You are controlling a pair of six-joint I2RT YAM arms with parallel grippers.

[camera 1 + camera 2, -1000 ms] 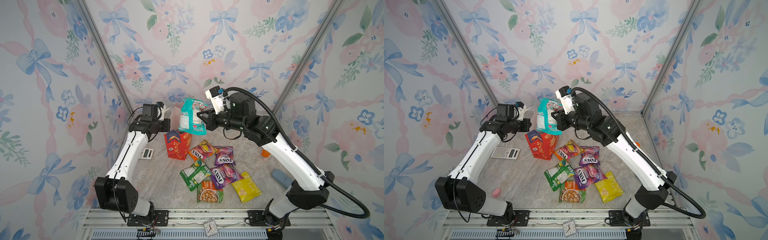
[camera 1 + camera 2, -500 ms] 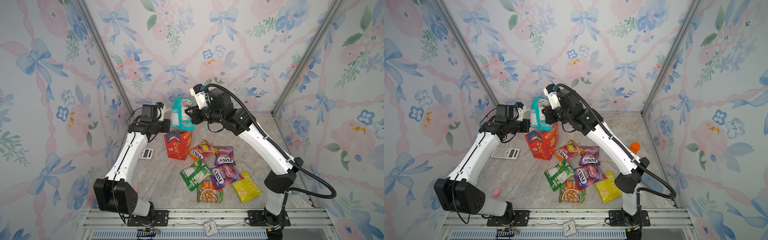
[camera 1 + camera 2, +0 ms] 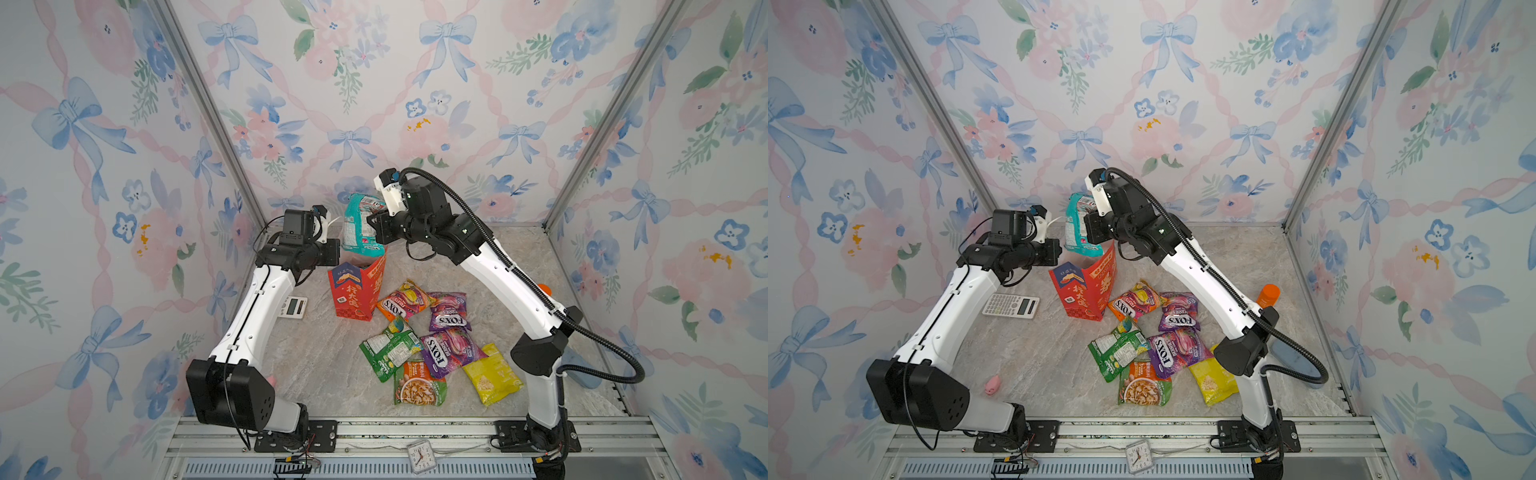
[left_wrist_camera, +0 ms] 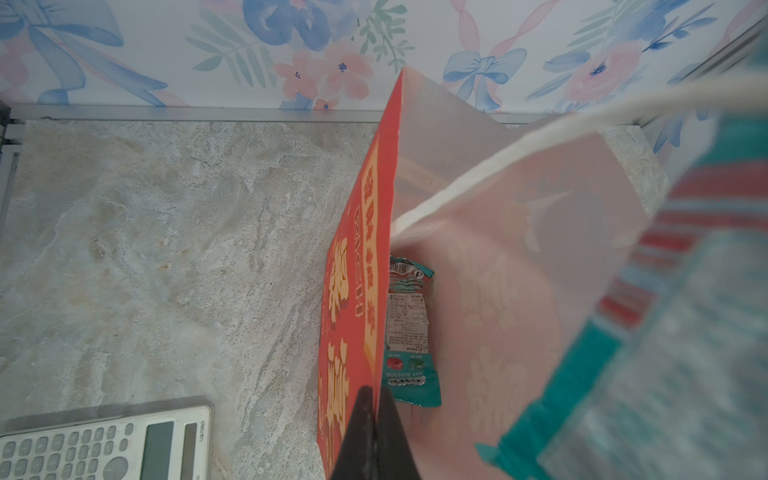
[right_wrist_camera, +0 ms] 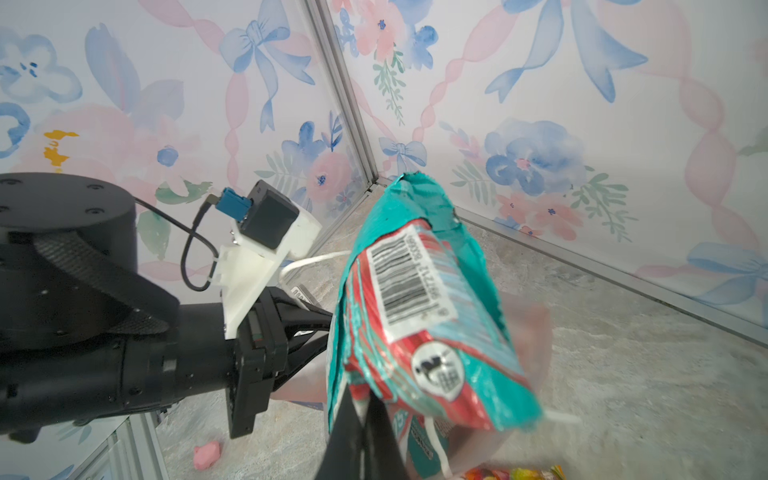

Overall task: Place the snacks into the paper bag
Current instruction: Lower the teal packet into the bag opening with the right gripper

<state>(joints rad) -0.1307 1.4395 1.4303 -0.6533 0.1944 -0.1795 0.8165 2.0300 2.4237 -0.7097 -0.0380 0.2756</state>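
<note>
A calculator (image 3: 1011, 306) lies on the marble tabletop (image 3: 1038, 357) to the left of the paper bag (image 3: 1086, 291). A small pink toy (image 3: 992, 385) sits further left of the bag and nearer the front rail.

The left hand (image 4: 374, 399) comes at the bag from its left side and is clamped on the top edge of that wall. One finger is outside on the red print and the other inside against the pale lining. The bag stands upright with its mouth open, and a white cord handle (image 4: 498, 158) runs across the opening. A flat teal pouch (image 4: 409, 332) lies at the bottom of the bag, close to the pinched wall.

Directly above the bag's mouth hangs the teal packet (image 3: 360, 226), barcode side up, its lower end about level with the rim. The right hand (image 5: 361, 415) reaches it from the bag's right and is pinched shut on it.

Six more packets lie loose on the tabletop to the right of the bag and in front of it:
- an orange packet (image 3: 401, 301) just beside the bag's base
- a small purple packet (image 3: 449, 309) beyond that
- a green packet (image 3: 388, 349)
- a larger purple packet (image 3: 451, 351)
- a noodle packet (image 3: 419, 382)
- a yellow packet (image 3: 492, 374), furthest from the bag

An orange bottle (image 3: 1266, 295) stands well to the bag's right, behind the right arm
</note>
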